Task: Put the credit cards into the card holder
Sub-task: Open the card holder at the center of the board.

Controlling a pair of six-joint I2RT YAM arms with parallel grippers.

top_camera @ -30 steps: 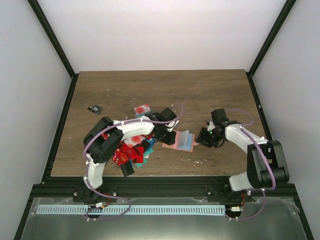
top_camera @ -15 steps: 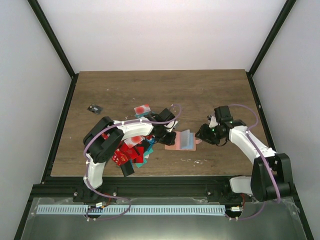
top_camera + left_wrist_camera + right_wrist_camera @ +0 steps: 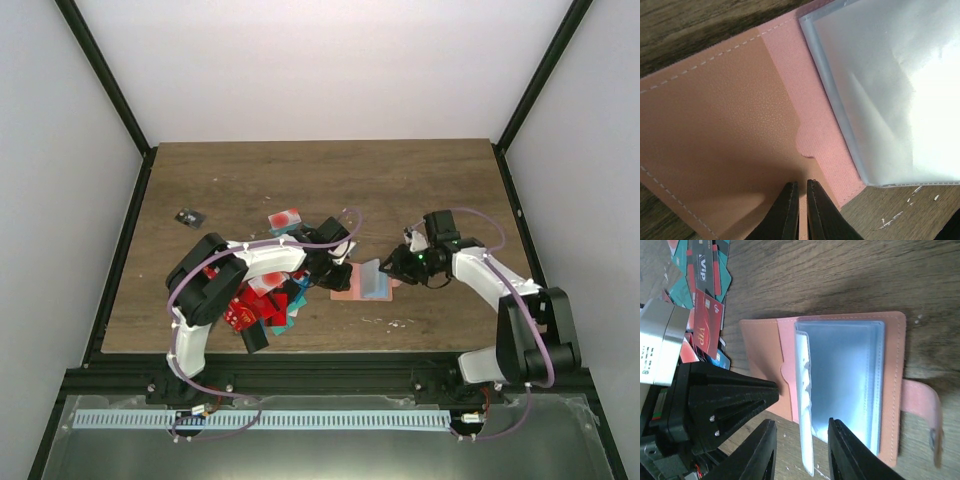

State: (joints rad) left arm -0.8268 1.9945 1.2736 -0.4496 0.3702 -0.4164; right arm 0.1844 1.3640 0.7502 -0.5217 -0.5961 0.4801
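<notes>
- The card holder [image 3: 760, 350] lies open on the bench [image 3: 400, 180], with its clear plastic sleeves [image 3: 845, 370] facing up and its closing strap [image 3: 925, 410] on the far side from the left jaws.
- The left gripper [image 3: 800, 186] has its jaws almost together with nothing between them. The tips rest over the inner side of the pink cover, just before the thumb notch. I judge that it pins this cover flat.
- The right gripper [image 3: 800, 427] has its jaws narrow but apart. One raised sleeve [image 3: 804, 390] stands on edge between them; I cannot tell if either jaw touches it.
- The credit cards [image 3: 705, 325] lie in a loose pile behind the left jaws, beside the holder. No card is in any jaws and no card shows in a sleeve, so the filling is not yet begun.
- The step in hand seems to be opening a pocket. To do it well, the left jaws should hold the cover down firmly, while the right jaws pinch only the one sleeve and lift it gently, so the holder does not slide or fold shut.
- A red card from the pile's edge nearest the holder would be the easiest first pick.
</notes>
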